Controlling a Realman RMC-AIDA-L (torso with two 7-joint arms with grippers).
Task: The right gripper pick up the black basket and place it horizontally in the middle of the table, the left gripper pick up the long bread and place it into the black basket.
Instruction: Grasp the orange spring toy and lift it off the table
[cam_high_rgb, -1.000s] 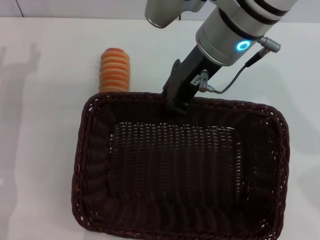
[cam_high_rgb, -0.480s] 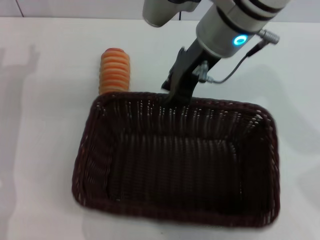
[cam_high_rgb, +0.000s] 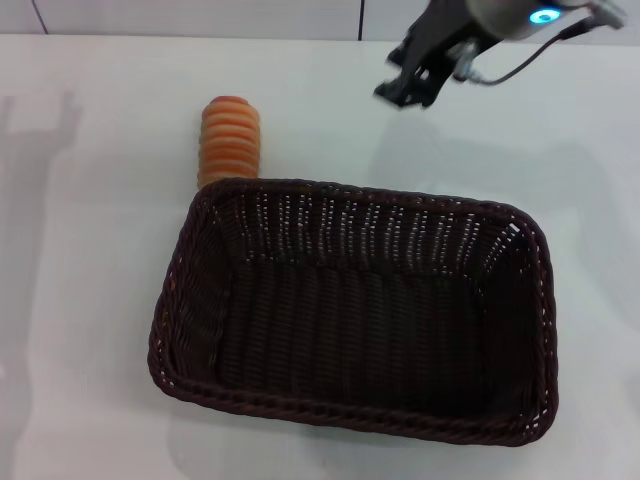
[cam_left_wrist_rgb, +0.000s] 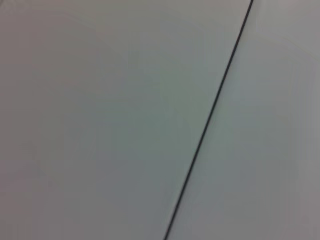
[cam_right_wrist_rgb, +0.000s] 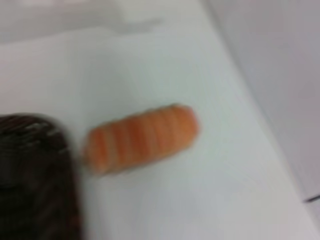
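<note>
The black basket (cam_high_rgb: 176, 300) lies flat on the white table (cam_high_rgb: 85, 260), long side across, empty. The long bread (cam_high_rgb: 229, 140), orange with pale stripes, lies on the table just behind the basket's far left corner, touching or nearly touching the rim. My right gripper (cam_high_rgb: 404, 92), on the blue-lit arm, hangs in the air behind the basket's far side, apart from it, fingers parted and empty. The right wrist view shows the bread (cam_right_wrist_rgb: 142, 137) beside a corner of the basket (cam_right_wrist_rgb: 35, 175). My left gripper is out of view; its wrist view shows only a white surface with a dark seam.
The table's far edge meets a white wall (cam_high_rgb: 200, 15) at the back. Bare tabletop lies to the left of the basket and to the right of it (cam_high_rgb: 600, 200).
My right gripper has let go of the basket's far rim and risen up and to the back right. The basket has settled flat on the table. The bread has not moved.
</note>
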